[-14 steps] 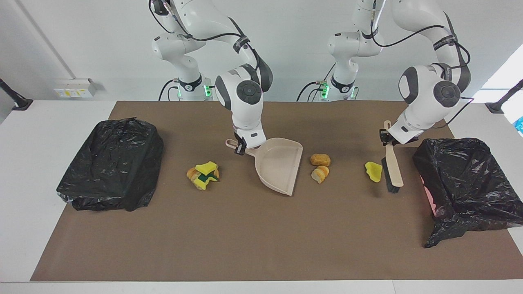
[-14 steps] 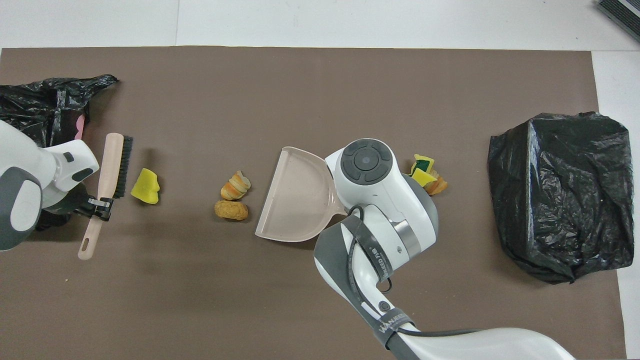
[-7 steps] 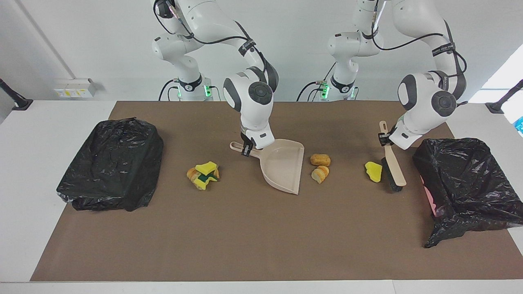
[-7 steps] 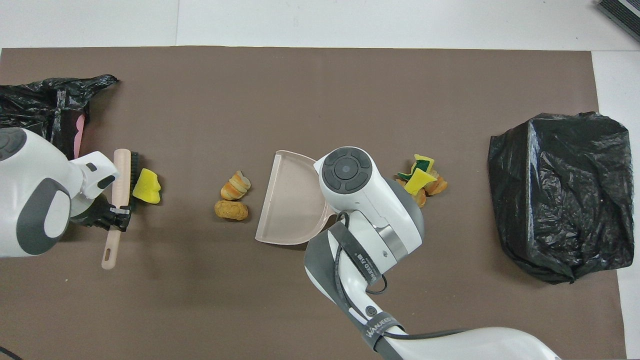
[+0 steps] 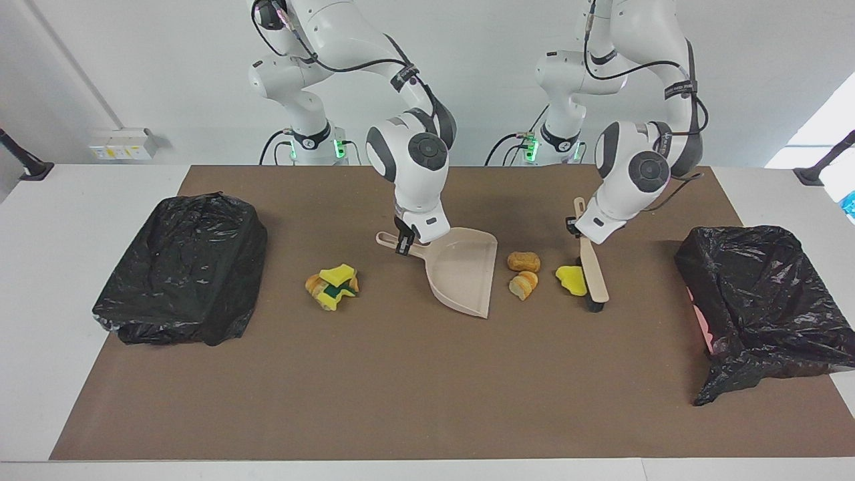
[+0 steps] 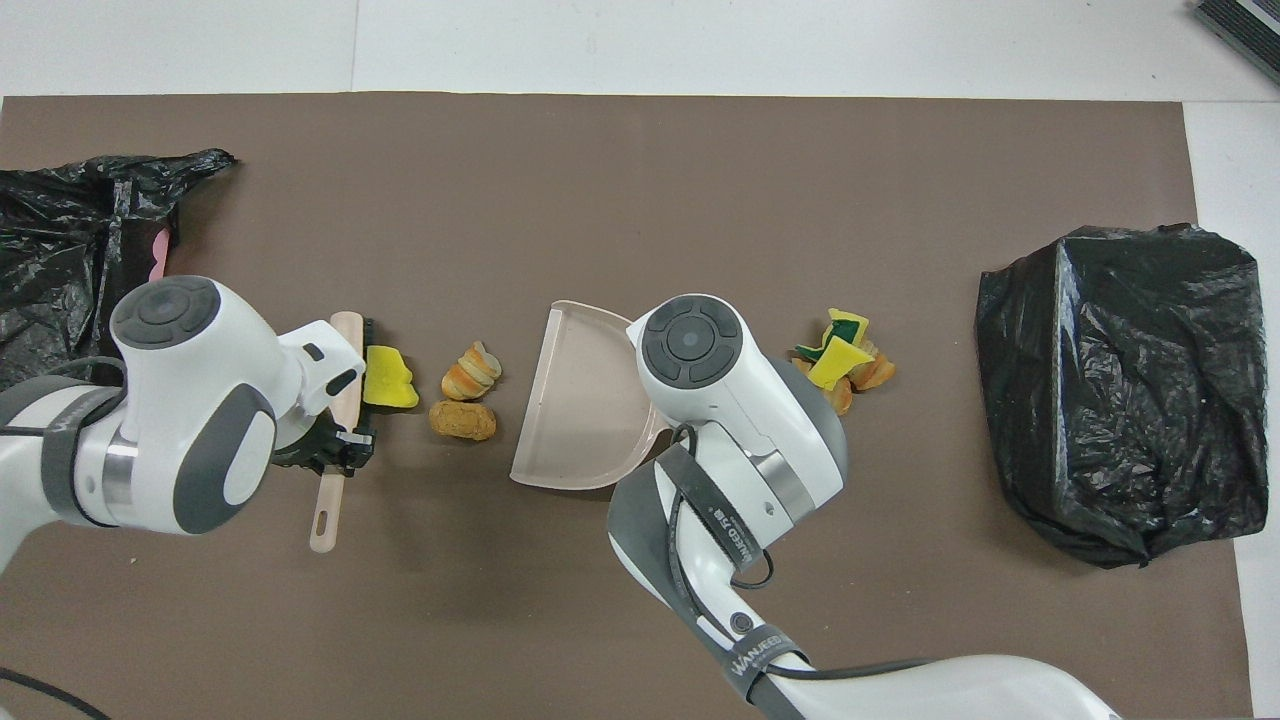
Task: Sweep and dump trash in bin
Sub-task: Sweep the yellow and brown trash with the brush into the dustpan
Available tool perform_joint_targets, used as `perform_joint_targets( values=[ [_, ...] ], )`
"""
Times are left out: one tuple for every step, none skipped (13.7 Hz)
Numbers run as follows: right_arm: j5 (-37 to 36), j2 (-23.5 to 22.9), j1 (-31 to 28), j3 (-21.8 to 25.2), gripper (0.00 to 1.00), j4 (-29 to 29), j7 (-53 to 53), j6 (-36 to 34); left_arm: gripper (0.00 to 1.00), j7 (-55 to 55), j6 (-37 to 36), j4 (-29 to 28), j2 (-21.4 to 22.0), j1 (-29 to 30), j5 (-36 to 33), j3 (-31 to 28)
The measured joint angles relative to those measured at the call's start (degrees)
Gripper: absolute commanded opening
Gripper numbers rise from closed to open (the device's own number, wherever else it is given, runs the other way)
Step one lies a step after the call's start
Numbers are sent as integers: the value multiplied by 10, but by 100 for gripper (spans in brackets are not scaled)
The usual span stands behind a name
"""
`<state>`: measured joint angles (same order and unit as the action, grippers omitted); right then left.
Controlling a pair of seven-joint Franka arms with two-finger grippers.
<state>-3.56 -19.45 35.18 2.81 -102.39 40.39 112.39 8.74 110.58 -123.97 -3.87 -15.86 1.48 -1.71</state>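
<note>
My right gripper [image 5: 403, 242] is shut on the handle of the beige dustpan [image 5: 464, 270], which rests on the brown mat with its open edge facing the left arm's end; the dustpan also shows in the overhead view [image 6: 580, 410]. My left gripper [image 5: 576, 227] is shut on the beige brush [image 5: 594, 270], bristles down on the mat. A yellow sponge chunk [image 5: 571, 280] lies against the bristles. Two bread-like lumps [image 5: 523, 261] [image 5: 523, 284] lie between it and the dustpan. A pile of yellow-and-green sponge and tan scraps [image 5: 332, 286] lies beside the dustpan, toward the right arm's end.
A bin lined with a black bag [image 5: 755, 300] stands at the left arm's end, a pink patch showing at its side. Another black-bagged bin [image 5: 180, 267] stands at the right arm's end. The brown mat [image 5: 401, 387] covers the table.
My left gripper has swept the brush toward the dustpan, pushing the yellow sponge chunk close to the bread lumps. The right gripper turned the dustpan slightly, then stayed put.
</note>
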Motion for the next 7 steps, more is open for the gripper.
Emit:
perform_joint_targets(
  values=[
    [0,0,0,0,0,0,0,0,0,17,4,-3,0,-24,7,1],
    [0,0,0,0,0,0,-1,0,0,35,12,-6,0,-47,16,1],
    [0,0,0,0,0,0,-2,0,0,46,19,-9,0,-67,29,2],
    [0,0,0,0,0,0,-3,0,0,56,24,-10,0,-88,45,2],
    [0,0,0,0,0,0,-4,0,0,69,32,-10,0,-108,58,2],
    [0,0,0,0,0,0,-5,0,0,82,46,-11,1,-129,75,2],
    [0,0,0,0,0,0,-5,0,0,94,62,-11,1,-152,92,2]
  ],
)
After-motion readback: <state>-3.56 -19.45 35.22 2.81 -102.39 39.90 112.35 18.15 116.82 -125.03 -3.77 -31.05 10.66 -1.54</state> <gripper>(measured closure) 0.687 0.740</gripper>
